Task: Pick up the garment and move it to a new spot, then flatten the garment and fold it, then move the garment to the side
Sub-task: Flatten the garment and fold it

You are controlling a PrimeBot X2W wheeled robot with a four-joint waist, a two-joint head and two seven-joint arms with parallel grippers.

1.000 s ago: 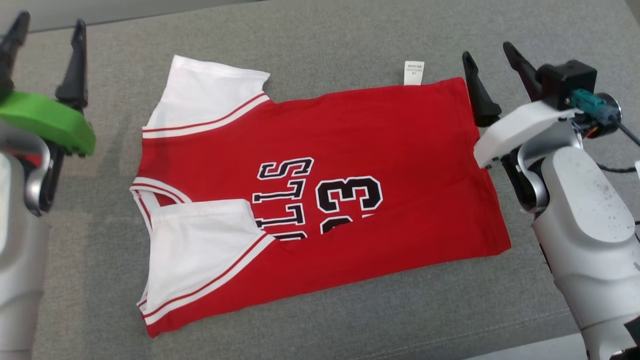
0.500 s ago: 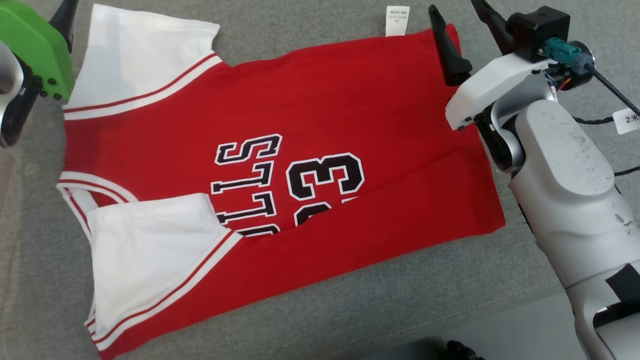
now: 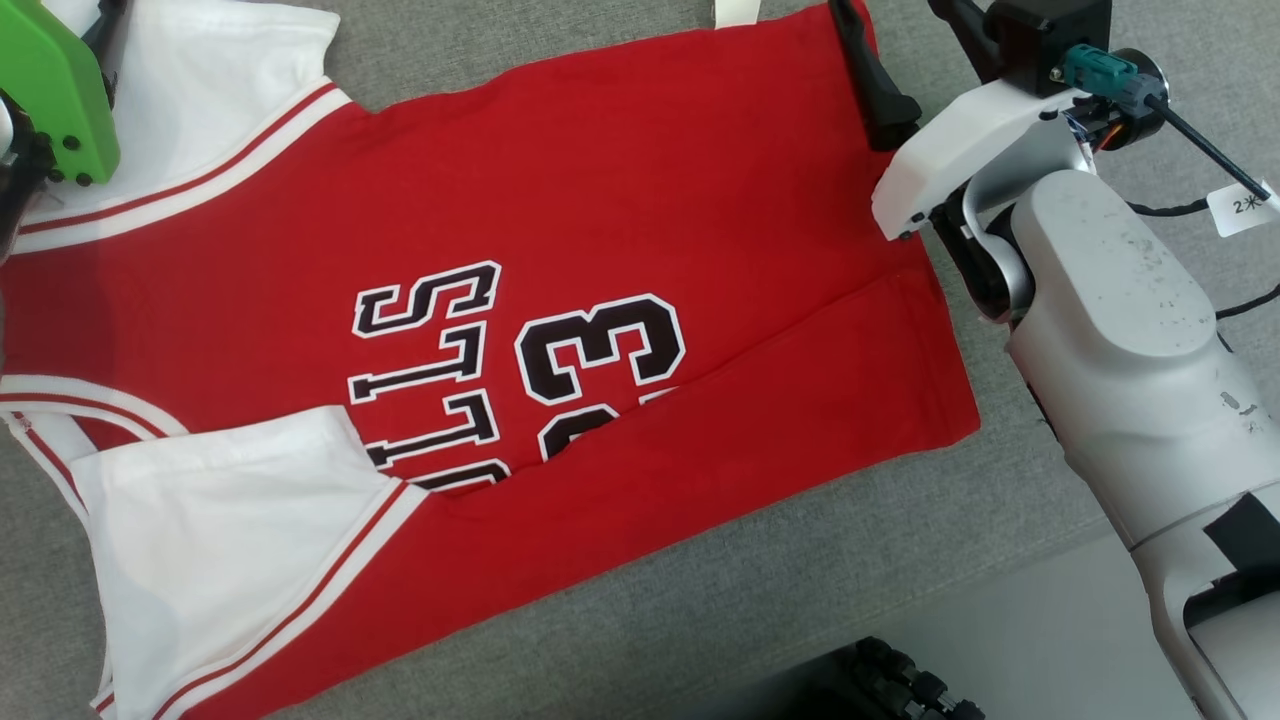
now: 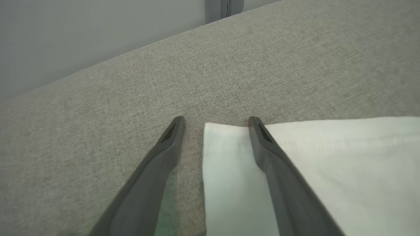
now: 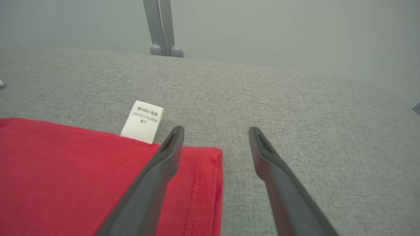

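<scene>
Red jersey (image 3: 620,180): lay flat, long axis crosswise, collar (image 3: 90,398) leftward, hem (image 3: 925,320) rightward. Left gripper (image 4: 216,119), right gripper (image 5: 215,129): jaws spread, seemingly empty.

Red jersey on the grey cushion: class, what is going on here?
A two-armed robot is folding the jersey, which lies flat with its near edge already folded over the lettering. The left gripper hangs open at the white sleeve corner, the right gripper open at the red hem corner. Neither grips it.

"23" on red jersey (image 3: 560,220)
</scene>
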